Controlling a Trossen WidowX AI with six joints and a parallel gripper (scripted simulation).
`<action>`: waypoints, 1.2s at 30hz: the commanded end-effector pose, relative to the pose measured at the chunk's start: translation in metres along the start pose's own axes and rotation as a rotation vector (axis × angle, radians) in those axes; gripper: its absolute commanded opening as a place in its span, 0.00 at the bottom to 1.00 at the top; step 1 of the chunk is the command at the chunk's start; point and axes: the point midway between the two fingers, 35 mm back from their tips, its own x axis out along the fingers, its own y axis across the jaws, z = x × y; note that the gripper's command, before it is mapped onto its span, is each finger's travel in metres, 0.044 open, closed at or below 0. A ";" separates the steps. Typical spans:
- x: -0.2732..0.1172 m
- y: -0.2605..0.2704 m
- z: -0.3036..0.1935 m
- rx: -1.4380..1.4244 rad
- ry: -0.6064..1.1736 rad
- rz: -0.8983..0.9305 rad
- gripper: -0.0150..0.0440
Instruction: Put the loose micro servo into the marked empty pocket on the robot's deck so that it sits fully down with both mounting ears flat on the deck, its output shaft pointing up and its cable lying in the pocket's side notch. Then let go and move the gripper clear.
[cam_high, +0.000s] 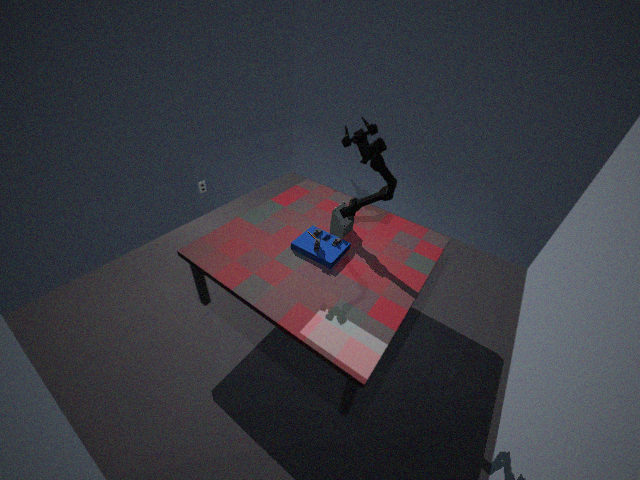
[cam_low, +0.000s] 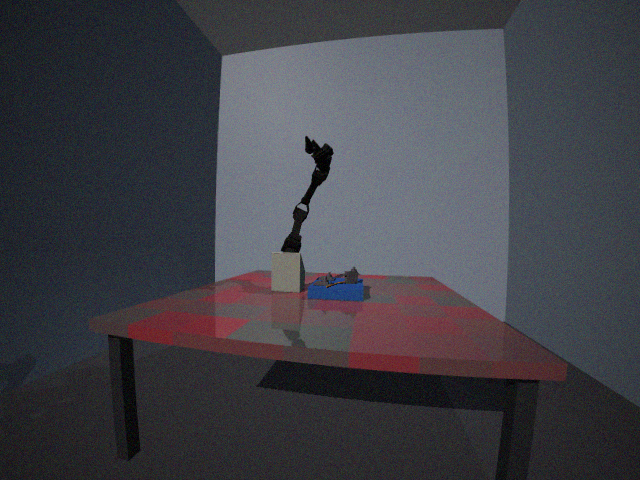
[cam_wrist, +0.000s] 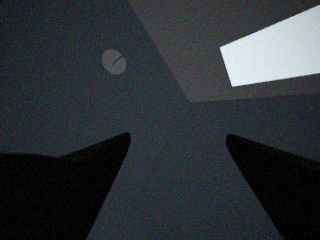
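The blue deck lies on the table in front of the arm's base. A small dark block, seemingly the micro servo, stands on the deck, with a thin orange-brown cable beside it. Its seating, its ears and the marked pocket are too small and dark to make out. My gripper is open and empty, high above the table and well away from the deck, its fingers pointing upward. The wrist view shows no servo or deck.
Other small dark parts sit on the deck towards the arm's base. The pale base block stands close beside the deck. The patchwork table extends around both. The wrist view shows walls, ceiling and a bright panel.
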 end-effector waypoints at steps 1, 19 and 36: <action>-0.001 0.013 0.004 -0.032 -0.020 0.038 1.00; -0.020 0.134 0.027 -0.227 -0.177 0.386 1.00; -0.090 0.282 0.017 -0.477 -0.335 0.883 1.00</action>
